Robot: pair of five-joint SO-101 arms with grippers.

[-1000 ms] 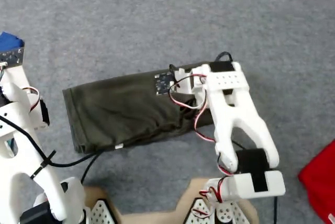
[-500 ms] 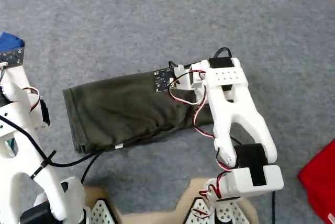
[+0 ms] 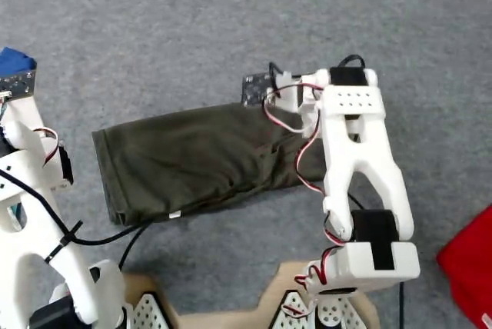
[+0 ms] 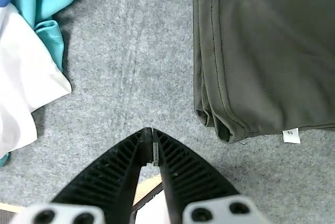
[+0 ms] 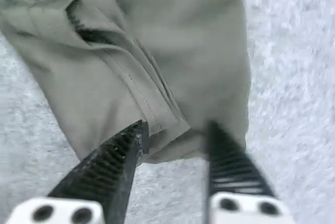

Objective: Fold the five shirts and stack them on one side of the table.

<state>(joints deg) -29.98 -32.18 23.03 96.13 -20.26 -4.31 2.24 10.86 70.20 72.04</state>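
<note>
The right tool (image 5: 177, 130), jaws spread, is hovering over one end of the part-folded olive shirt (image 3: 192, 160) lying mid-table (image 3: 192, 29), while the left tool (image 4: 152, 132), pressed together, is hanging beside the other end, with pinching that hem for another fold likely coming next.

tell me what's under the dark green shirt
The folded dark green shirt lies on the grey table cover, which shows around it. Anything beneath its layers is covered.
</note>
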